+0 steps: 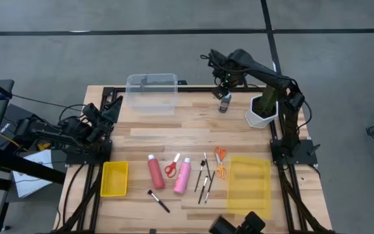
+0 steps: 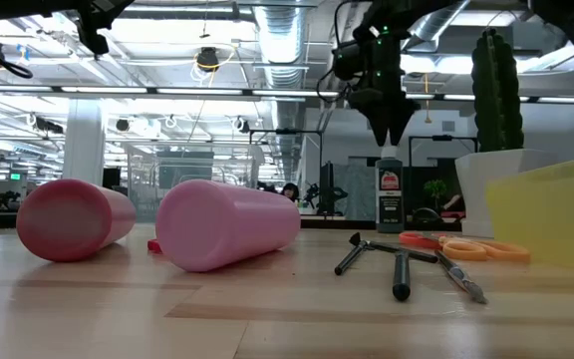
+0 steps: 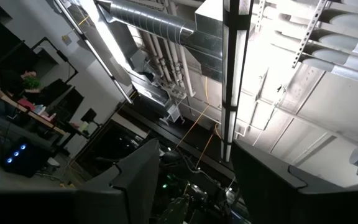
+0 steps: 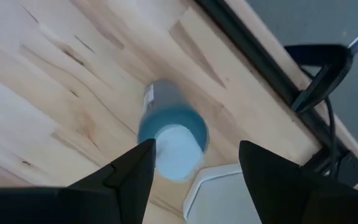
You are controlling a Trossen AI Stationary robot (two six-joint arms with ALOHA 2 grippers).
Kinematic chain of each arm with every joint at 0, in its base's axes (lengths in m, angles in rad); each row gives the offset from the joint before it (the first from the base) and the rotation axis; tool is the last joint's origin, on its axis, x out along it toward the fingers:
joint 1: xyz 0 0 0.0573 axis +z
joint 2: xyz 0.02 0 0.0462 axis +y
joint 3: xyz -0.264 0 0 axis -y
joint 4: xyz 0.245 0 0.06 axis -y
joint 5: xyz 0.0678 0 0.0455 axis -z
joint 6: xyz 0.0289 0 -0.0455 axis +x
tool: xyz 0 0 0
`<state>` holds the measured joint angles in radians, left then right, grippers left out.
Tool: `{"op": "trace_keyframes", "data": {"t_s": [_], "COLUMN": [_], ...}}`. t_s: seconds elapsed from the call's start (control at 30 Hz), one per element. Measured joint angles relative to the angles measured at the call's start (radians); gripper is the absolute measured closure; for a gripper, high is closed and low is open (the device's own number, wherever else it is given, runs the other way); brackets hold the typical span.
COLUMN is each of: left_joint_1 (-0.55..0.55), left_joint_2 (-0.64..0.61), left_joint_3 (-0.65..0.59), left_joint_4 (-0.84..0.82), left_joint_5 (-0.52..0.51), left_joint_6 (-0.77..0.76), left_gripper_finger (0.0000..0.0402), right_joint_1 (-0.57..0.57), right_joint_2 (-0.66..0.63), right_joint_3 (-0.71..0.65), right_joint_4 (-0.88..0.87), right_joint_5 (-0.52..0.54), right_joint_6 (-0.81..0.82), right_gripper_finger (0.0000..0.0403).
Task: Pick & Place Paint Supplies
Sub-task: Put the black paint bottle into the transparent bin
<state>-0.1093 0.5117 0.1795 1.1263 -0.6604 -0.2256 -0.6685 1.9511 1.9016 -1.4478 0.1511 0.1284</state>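
- Nearest the low camera lie my two big bottles on their sides, the red paint bottle and the pink paint bottle, toward the near edge of the table.
- Just beside them I see the red-handled scissors, a cluster of thin brushes, the orange-handled scissors, and one stray brush closer to the near edge.
- I have the right gripper hovering directly over the small dark bottle, which stands upright near the far edge, next to the white plant pot. Its fingers are spread apart to either side of the white cap, not touching it.
- I judge this to be the approach for picking that bottle: nothing is held, and everything else lies untouched.
- Next I would lower straight down until the fingers bracket the bottle's body, then close. It is narrow and upright, so an off-centre descent could tip it toward the pot.
- Likely destinations are the clear bin at the far edge, the yellow tray at the near right corner, or the small yellow bin; which one I cannot tell.
- My left gripper waits by the left edge, fingers apart, pointing up at the ceiling.
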Motion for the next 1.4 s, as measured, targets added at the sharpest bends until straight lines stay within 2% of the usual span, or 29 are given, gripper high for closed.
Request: {"op": "trace_keyframes", "data": {"t_s": [0.17,0.57,1.2,1.4], "left_joint_1": [0.0,0.0,0.0,0.0], "left_joint_2": [0.0,0.0,0.0,0.0], "left_joint_3": [0.0,0.0,0.0,0.0], "left_joint_4": [0.0,0.0,0.0,0.0], "left_joint_5": [0.001,0.0,-0.003,-0.002], "left_joint_6": [0.0,0.0,0.0,0.0], "left_gripper_finger": [0.0206,0.0206,0.0206,0.0206], "right_joint_1": [-0.009,-0.009,-0.008,0.001], "right_joint_2": [-0.001,-0.001,-0.001,-0.001], "right_joint_3": [-0.041,-0.044,-0.044,-0.043], "right_joint_4": [0.014,0.035,0.011,0.008], "right_joint_5": [-0.027,-0.074,-0.076,-0.079], "right_joint_6": [0.002,-0.003,-0.005,-0.005], "right_gripper_finger": [0.0175,0.0181,0.0245,0.0289]}}
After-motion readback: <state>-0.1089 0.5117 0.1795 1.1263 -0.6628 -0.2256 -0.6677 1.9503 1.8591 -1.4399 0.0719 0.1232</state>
